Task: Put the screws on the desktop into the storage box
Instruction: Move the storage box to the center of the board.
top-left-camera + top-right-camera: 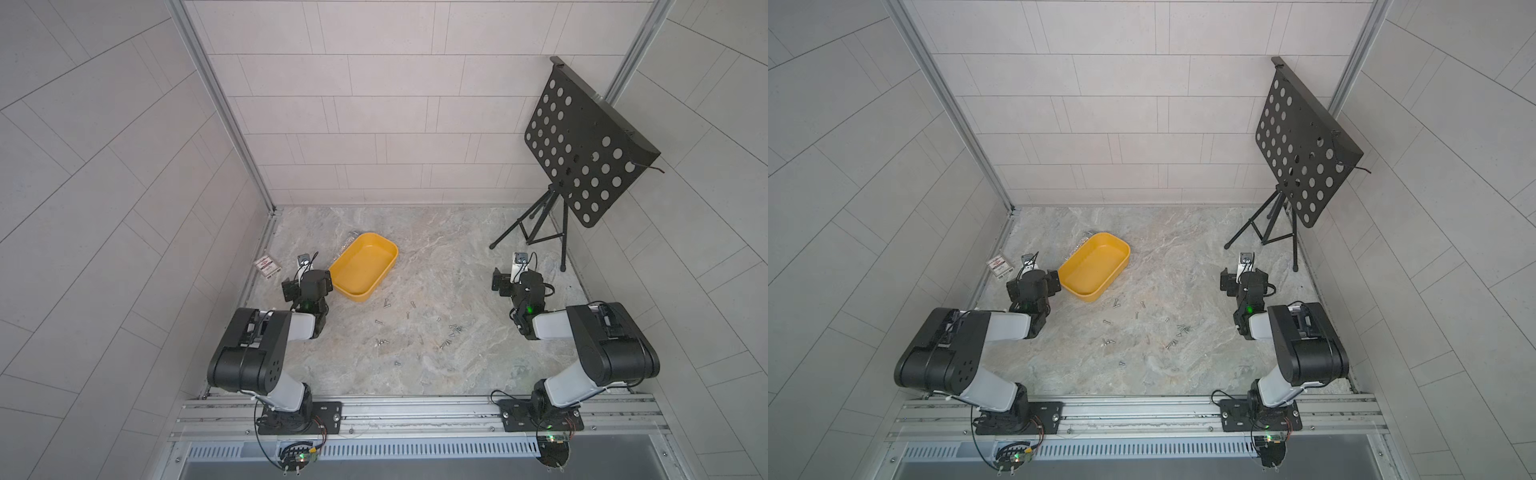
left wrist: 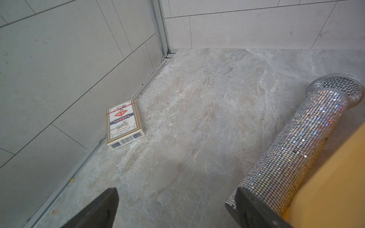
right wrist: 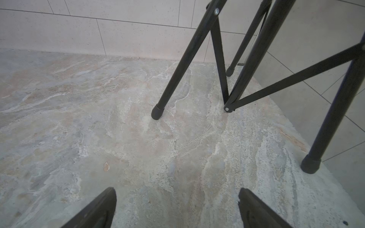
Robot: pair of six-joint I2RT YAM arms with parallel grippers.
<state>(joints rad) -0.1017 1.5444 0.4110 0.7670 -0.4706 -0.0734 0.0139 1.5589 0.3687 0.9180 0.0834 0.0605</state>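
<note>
On bench point(image 1: 457, 257), ctr: screws point(image 1: 453, 330) scattered, loose.
Storage box point(image 1: 363, 266): yellow, just beside left pincer point(image 2: 176, 190).
Left pincer: jaws wide apart, empty.
Right pincer point(image 3: 176, 189): jaws wide apart, empty.

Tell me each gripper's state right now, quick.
Left gripper: open, holding nothing.
Right gripper: open, holding nothing.
</note>
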